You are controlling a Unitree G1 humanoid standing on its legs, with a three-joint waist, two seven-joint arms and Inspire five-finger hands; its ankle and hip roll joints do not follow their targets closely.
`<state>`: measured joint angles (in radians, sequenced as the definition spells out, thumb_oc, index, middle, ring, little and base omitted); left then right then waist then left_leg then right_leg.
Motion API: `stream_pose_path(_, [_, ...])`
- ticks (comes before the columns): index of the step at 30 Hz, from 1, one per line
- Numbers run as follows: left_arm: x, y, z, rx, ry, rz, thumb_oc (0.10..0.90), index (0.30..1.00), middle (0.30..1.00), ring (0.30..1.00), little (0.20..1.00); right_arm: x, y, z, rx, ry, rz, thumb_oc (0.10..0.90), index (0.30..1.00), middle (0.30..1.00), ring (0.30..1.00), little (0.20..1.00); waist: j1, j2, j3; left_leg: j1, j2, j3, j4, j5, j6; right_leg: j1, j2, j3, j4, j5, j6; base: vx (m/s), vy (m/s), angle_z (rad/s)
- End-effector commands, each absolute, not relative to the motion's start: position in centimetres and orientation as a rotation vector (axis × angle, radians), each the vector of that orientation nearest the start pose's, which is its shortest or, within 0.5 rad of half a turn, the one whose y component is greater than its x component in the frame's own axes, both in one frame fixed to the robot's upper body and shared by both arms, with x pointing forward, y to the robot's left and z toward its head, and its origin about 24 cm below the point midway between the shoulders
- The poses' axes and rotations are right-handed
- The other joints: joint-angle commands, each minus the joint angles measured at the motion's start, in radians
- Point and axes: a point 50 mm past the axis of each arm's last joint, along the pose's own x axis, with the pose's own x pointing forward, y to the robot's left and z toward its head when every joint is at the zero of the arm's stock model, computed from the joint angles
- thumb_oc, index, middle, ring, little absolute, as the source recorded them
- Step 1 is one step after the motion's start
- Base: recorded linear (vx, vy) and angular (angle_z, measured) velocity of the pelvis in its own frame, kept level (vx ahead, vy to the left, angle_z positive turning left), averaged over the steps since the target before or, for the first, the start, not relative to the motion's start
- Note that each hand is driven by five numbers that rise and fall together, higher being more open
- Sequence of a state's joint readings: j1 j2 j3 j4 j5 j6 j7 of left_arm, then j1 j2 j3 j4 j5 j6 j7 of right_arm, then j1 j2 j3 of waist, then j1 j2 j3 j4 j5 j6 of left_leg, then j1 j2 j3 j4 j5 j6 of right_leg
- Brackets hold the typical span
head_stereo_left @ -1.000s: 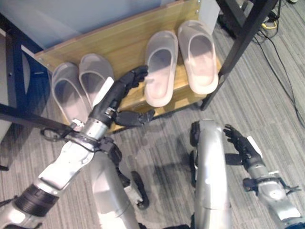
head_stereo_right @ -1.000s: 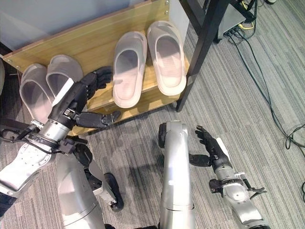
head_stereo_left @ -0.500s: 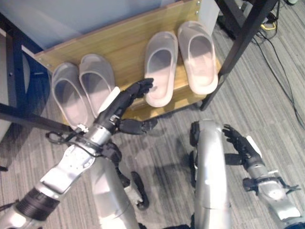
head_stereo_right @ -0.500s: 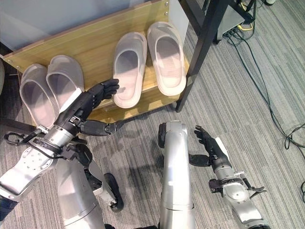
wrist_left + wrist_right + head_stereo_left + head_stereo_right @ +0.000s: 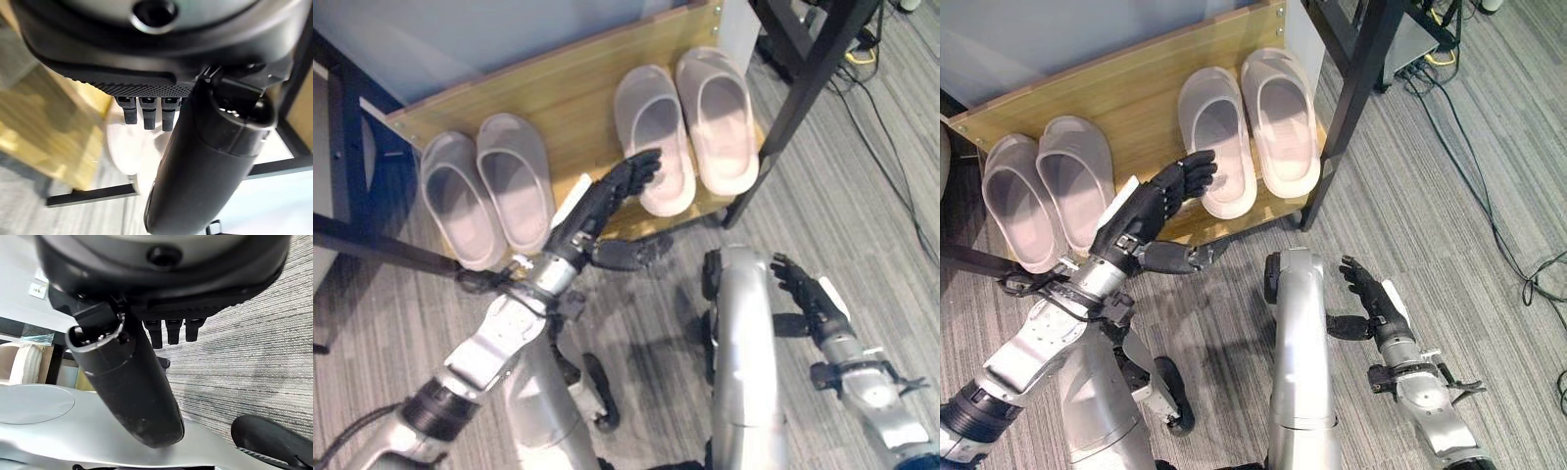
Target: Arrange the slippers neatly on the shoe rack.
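Observation:
Two pairs of slippers lie on the wooden shoe rack (image 5: 558, 98). The lilac-grey pair (image 5: 514, 191) is at its left end and the pale pink pair at its right. My left hand (image 5: 597, 211) reaches over the rack's front edge, open, with straight fingers (image 5: 641, 168) pressing the left side of the left pink slipper (image 5: 658, 132). That slipper lies close beside its mate (image 5: 717, 117). The left wrist view shows the fingers (image 5: 146, 112) over the pale slipper (image 5: 122, 152). My right hand (image 5: 1371, 299) hangs open above the carpet at lower right, holding nothing.
A black frame leg (image 5: 803, 98) stands right beside the rack's right end. A dark blue frame (image 5: 342, 127) borders its left. Cables (image 5: 1489, 196) trail over the grey carpet at the upper right.
My left hand has moved right and forward onto the left pink slipper. The slipper's heel has swung right, closer to its mate. The right hand has stayed put.

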<state>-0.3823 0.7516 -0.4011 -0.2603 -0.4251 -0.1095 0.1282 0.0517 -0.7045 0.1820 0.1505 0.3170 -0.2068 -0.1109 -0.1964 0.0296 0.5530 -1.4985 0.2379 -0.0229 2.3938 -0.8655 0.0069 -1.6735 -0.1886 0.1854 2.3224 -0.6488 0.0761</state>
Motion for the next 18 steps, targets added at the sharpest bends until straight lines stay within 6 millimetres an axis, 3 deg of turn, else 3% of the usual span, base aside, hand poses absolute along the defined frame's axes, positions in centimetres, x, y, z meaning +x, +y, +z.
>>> stream_pose_path(1, [26.8,12.0,23.4,0.204,-0.789,-0.454,0.8,0.9,0.9,0.9,0.9,25.3,-24.6,10.3,-0.395,-0.24,0.054,0.8,0.9,0.9,0.9,0.9,0.029,-0.013,-0.033,-0.071,-0.04,-0.03,-0.11,0.088,-0.021,0.103,-0.084,0.083,0.016,-0.169,-0.036,0.0,0.0,0.0])
stream_pose_path(10, [27.3,12.3,23.8,0.16,-0.803,-0.4,0.8,0.9,0.9,0.9,0.9,25.5,-24.4,10.2,-0.398,-0.244,0.049,0.8,0.9,0.9,0.9,0.9,0.03,-0.012,-0.033,-0.071,-0.046,-0.031,-0.116,0.091,-0.023,0.103,-0.084,0.083,0.013,-0.167,-0.037,0.0,0.0,0.0])
stream_pose_path(18, [26.5,15.0,24.0,0.171,-0.832,-0.292,0.8,0.9,0.9,0.9,0.9,25.2,-24.7,10.1,-0.39,-0.254,0.017,0.8,0.9,0.9,0.9,0.9,0.044,-0.007,-0.033,-0.071,-0.046,-0.033,-0.121,0.093,-0.028,0.103,-0.077,0.088,0.014,-0.158,-0.039,0.0,-0.002,0.0])
